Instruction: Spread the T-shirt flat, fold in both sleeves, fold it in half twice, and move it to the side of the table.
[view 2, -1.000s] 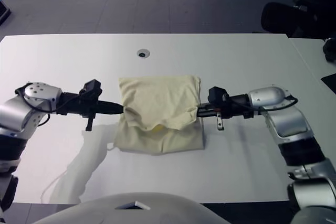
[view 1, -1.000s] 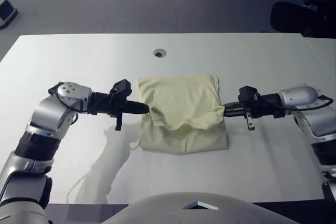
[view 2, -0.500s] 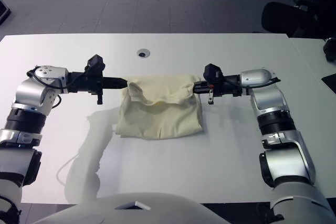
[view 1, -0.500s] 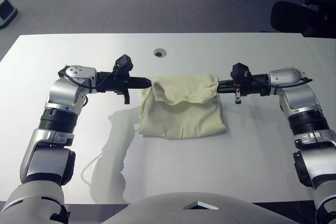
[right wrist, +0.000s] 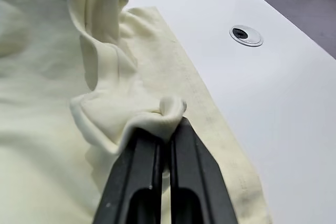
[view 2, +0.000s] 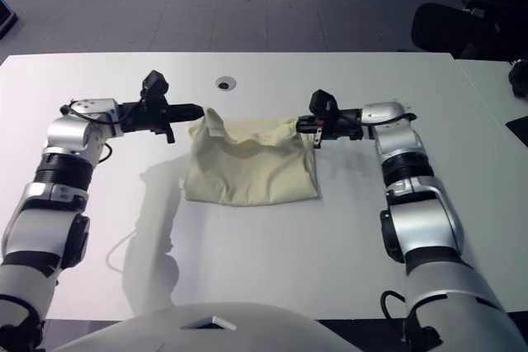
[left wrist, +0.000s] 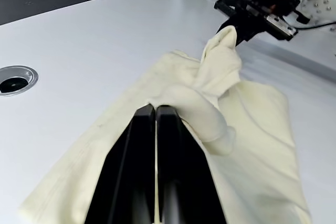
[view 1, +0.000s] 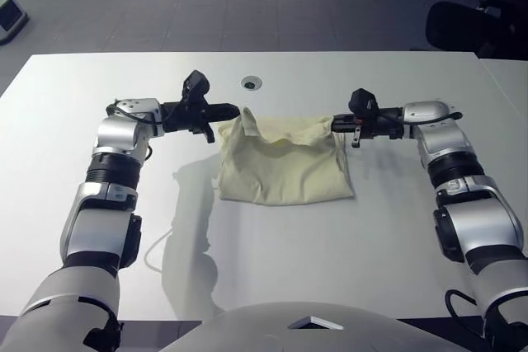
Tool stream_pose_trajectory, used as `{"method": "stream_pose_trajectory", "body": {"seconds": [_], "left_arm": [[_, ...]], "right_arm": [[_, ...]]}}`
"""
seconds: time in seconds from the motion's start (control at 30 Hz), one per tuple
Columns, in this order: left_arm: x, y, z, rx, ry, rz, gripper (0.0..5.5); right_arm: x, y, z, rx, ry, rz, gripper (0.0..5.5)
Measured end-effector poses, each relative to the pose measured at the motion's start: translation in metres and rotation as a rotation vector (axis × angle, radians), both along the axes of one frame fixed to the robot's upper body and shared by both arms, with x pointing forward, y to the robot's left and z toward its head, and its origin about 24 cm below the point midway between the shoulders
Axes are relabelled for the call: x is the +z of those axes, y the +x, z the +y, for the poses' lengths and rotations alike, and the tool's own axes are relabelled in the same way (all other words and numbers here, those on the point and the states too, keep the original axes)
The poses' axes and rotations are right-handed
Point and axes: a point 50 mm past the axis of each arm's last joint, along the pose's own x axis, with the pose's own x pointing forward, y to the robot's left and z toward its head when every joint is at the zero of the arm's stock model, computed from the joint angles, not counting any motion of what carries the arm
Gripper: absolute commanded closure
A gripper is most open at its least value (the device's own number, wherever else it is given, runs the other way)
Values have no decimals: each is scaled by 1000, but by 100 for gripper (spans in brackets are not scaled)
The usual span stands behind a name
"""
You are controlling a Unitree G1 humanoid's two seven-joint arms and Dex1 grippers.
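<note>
Head cameras: white table (view 1: 396, 237) is filling most of the frame; grey floor is showing beyond its far edge; a dark chair (view 1: 470, 26) is sitting in the upper right corner; a round cable grommet (view 1: 251, 82) is lying in the tabletop, upper centre.

The pale yellow T-shirt (view 1: 285, 171), already folded into a rough square, is lying at the centre of the frame; its near part is resting flat on the table; its upper layer's edge is being held up at both corners and is sagging between them.

The left gripper (view 1: 235, 110) is coming in from the left of the frame and is pinching the upper layer's left corner; the right gripper (view 1: 335, 124) is coming in from the right and is pinching the upper layer's right corner; both arms are stretching forward at about the same height in the frame.

Left wrist camera: the two black fingers (left wrist: 142, 171) are pressing together with a bunched fold of cloth caught at their tips; the fabric is running away from them toward the other gripper, which is gripping a raised peak of cloth farther off; the grommet is lying off to one side on the bare table.

Right wrist camera: its fingers (right wrist: 142, 182) are closing tight on a rolled lip of the hem; creased cloth is spreading out beyond; the grommet is showing on the table past the shirt's edge.
</note>
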Motion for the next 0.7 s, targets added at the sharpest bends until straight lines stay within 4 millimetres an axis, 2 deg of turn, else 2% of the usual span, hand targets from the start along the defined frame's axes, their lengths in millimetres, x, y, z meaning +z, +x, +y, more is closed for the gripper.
{"method": "stream_pose_trajectory", "body": {"seconds": [0.13,0.23,0.27,0.33,0.4,0.5,0.7], "left_arm": [[-7,6,3,59,-4,22,550],[-17,10,11,134,57,59,550],[-23,10,14,174,86,85,550],[-34,9,19,235,132,129,550],[-46,8,19,284,172,174,519],[-50,8,13,305,154,188,470],[-37,16,16,379,109,151,368]], "right_arm": [[-10,1,-1,-52,-3,31,549],[-18,7,-3,-168,-19,78,549],[-24,7,-5,-220,-33,106,514],[-34,7,-8,-309,-62,147,493],[-38,9,-8,-383,-57,157,462],[-38,10,-6,-429,-34,160,414],[-38,13,-11,-563,82,188,316]]}}
